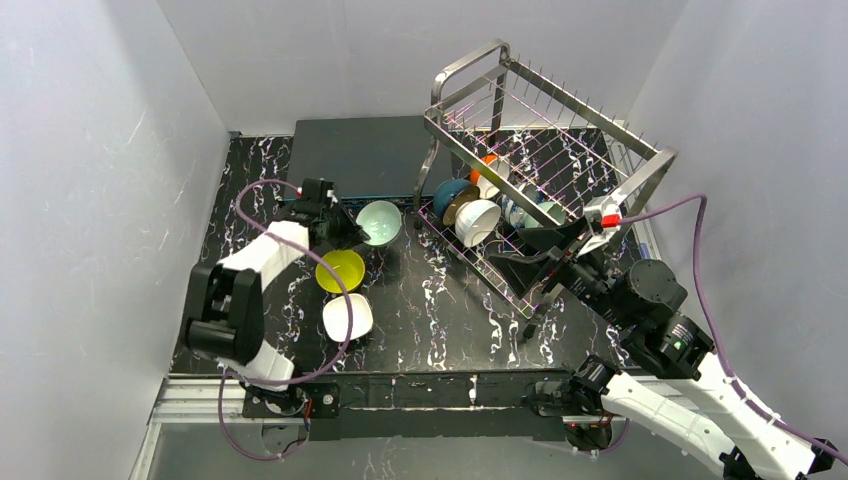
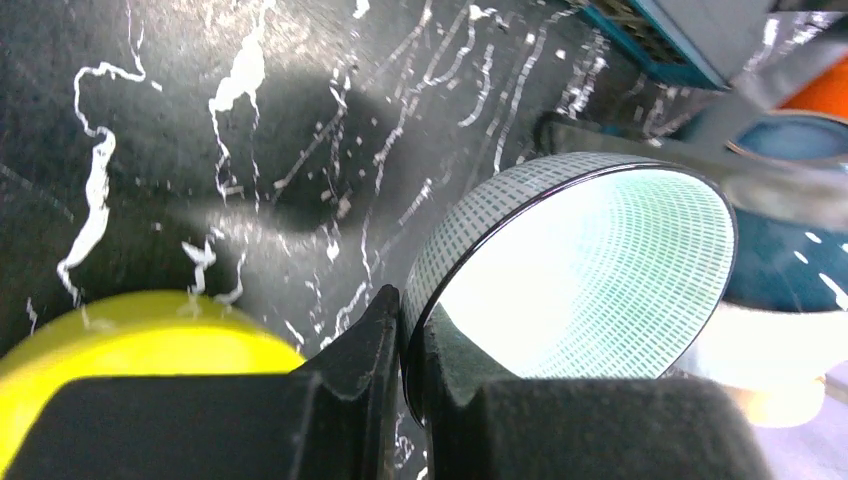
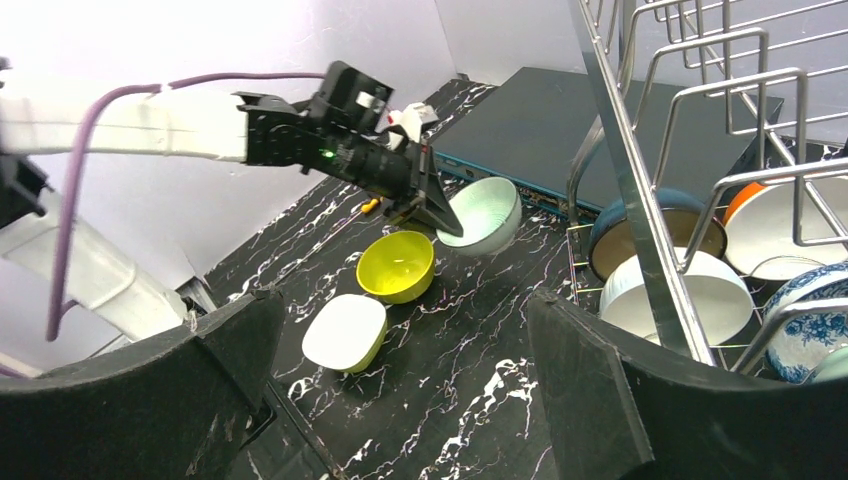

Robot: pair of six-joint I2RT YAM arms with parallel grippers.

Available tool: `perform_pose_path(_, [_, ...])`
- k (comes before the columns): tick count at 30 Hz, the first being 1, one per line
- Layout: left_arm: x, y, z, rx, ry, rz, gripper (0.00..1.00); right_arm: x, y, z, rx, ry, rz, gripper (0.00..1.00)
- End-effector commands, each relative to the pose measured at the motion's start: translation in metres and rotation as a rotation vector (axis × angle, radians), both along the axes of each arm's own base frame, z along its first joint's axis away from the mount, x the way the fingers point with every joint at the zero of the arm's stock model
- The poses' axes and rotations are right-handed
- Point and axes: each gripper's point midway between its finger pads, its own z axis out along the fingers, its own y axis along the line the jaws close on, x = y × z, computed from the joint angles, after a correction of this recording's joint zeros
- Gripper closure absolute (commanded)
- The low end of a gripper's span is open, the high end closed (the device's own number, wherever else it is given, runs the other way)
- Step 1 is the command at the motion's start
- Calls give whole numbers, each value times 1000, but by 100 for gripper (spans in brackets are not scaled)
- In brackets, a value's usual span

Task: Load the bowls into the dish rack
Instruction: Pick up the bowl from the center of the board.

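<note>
My left gripper (image 1: 352,231) is shut on the rim of a pale green bowl (image 1: 380,222), held tilted just above the table, left of the dish rack (image 1: 545,150); the left wrist view shows the rim (image 2: 560,270) pinched between the fingers. A yellow-green bowl (image 1: 340,270) and a white bowl (image 1: 347,317) sit on the table below it. Several bowls stand in the rack's lower tier: dark blue (image 1: 451,194), white (image 1: 478,221), orange (image 1: 488,166), blue-patterned (image 3: 812,320). My right gripper (image 1: 552,258) is open and empty at the rack's near end.
A flat dark grey-blue box (image 1: 370,155) lies at the back, behind the held bowl. The black marble table (image 1: 440,310) has white walls on the left, back and right. The rack's tubular end frame (image 3: 640,200) stands close to my right fingers.
</note>
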Motion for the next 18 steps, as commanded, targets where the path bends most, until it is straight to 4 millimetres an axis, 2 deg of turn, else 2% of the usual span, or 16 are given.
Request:
perform_pose_path(1, [-20, -3, 49, -34, -143, -68, 100, 5, 3, -5, -5, 47, -14, 1])
perform_pose_path(7, [-68, -14, 64, -95, -191, -139, 100, 5, 9, 8, 13, 45, 6, 1])
perform_pose_path(14, [-118, -49, 77, -191, -258, -222, 100, 14, 28, 48, 23, 3, 47, 1])
perform_pose_path(18, [-135, -62, 82, -216, -289, -269, 100, 18, 45, 68, 3, -26, 93, 1])
